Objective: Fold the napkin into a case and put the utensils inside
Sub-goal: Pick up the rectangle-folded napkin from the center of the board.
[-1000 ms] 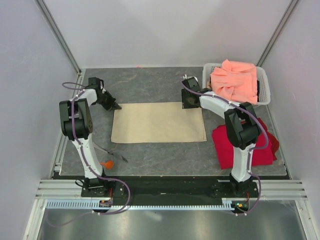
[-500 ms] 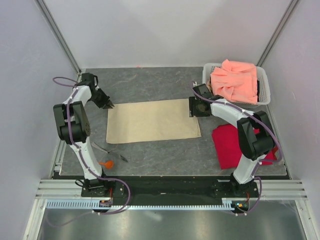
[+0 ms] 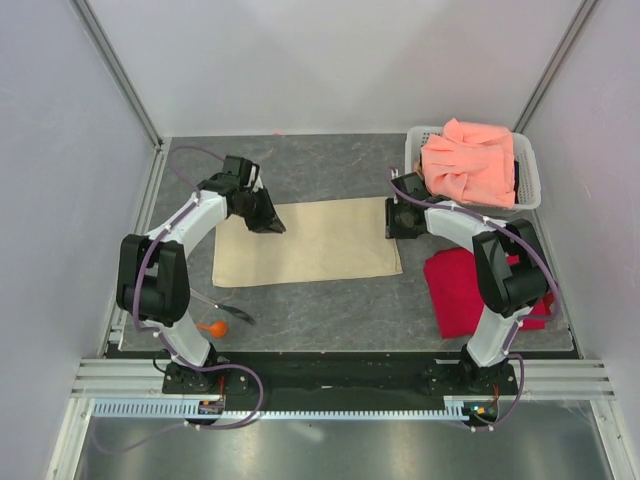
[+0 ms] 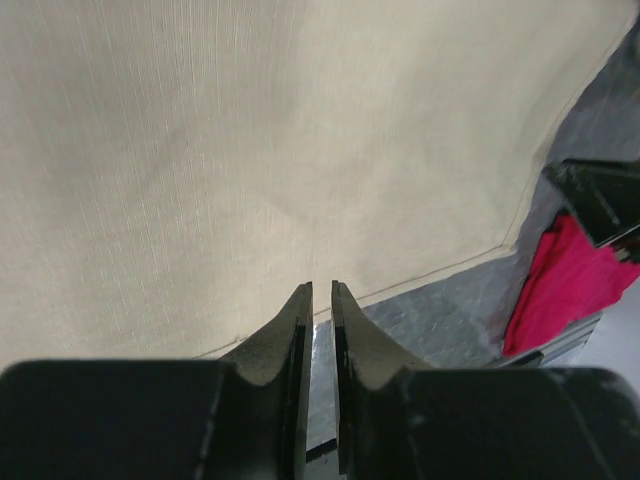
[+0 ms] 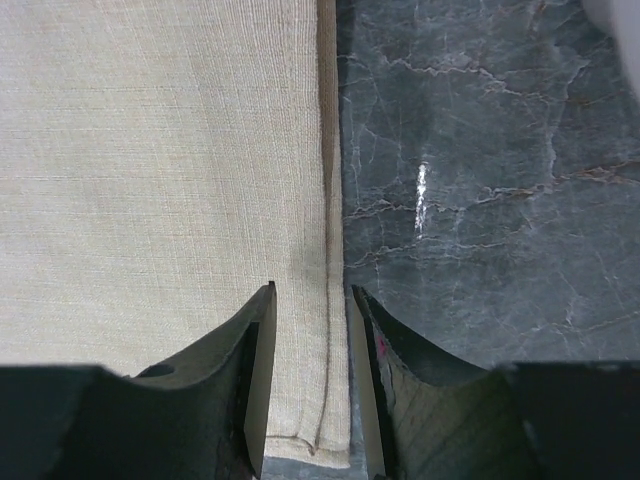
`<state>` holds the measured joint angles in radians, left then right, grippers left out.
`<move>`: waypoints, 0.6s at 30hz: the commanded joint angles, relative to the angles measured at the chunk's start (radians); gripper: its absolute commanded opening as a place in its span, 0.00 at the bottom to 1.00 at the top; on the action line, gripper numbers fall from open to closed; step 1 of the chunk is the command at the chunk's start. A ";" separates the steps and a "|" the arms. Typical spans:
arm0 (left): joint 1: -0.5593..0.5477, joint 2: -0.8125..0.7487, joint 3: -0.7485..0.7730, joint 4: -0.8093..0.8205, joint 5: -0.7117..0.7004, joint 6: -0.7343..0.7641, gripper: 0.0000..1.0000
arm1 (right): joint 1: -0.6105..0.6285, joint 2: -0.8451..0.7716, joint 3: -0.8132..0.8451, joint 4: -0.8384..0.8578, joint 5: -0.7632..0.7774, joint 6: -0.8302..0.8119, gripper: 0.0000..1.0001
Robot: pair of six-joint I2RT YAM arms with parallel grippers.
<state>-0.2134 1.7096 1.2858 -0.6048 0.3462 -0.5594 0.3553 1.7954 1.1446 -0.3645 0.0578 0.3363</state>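
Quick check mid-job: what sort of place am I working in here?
Likely an enclosed lab test cell: plain white panel walls, a grey stone-pattern mat, and a metal rail carrying both arm bases.

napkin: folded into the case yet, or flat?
Flat: napkin lies spread as a wide rectangle, no slanted pocket. Whether it is doubled over: cannot tell.

Grey marbled tabletop (image 3: pixel 330 165) between plain pale lilac walls (image 3: pixel 330 60)
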 commanded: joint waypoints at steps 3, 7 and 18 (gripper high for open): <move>-0.027 -0.053 -0.071 0.060 0.062 0.035 0.19 | 0.001 0.019 -0.032 0.038 -0.003 0.004 0.43; -0.046 -0.045 -0.074 0.076 0.080 0.032 0.19 | 0.001 0.032 -0.040 0.048 -0.010 0.004 0.43; -0.084 -0.011 -0.060 0.092 0.100 0.019 0.19 | 0.001 0.042 -0.080 0.088 -0.026 -0.016 0.24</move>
<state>-0.2886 1.7069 1.2041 -0.5484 0.4042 -0.5594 0.3500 1.8164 1.0996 -0.3222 0.0578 0.3305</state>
